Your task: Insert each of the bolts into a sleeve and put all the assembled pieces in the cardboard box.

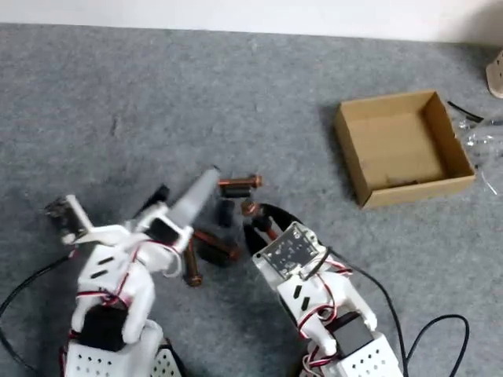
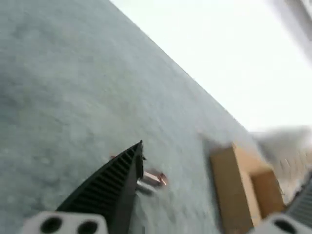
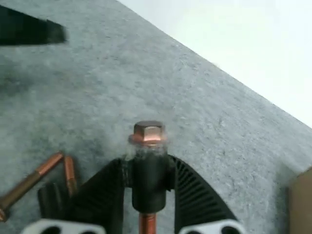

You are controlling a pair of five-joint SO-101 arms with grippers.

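My right gripper (image 3: 147, 163) is shut on a black sleeve (image 3: 148, 180) with a copper bolt through it, its hex head (image 3: 147, 132) sticking out past the fingertips. In the high view this gripper (image 1: 255, 217) sits at mid-table with the bolt head (image 1: 250, 207) at its tip. Loose copper bolts lie nearby (image 1: 240, 183) (image 1: 192, 265) (image 3: 29, 184), with black sleeves (image 1: 226, 212) among them. My left gripper (image 1: 181, 194) stands open and empty just left of the pile; its black finger (image 2: 117, 185) points toward one bolt (image 2: 153, 179). The cardboard box (image 1: 355, 149) (image 2: 229, 190) stands empty at the right.
Clear plastic wrappers (image 1: 475, 133) lie right of the box. A pale plastic piece (image 1: 495, 75) sits at the far right edge. Black cables (image 1: 440, 322) trail from the right arm's base. Grey felt (image 1: 118, 102) covers the table.
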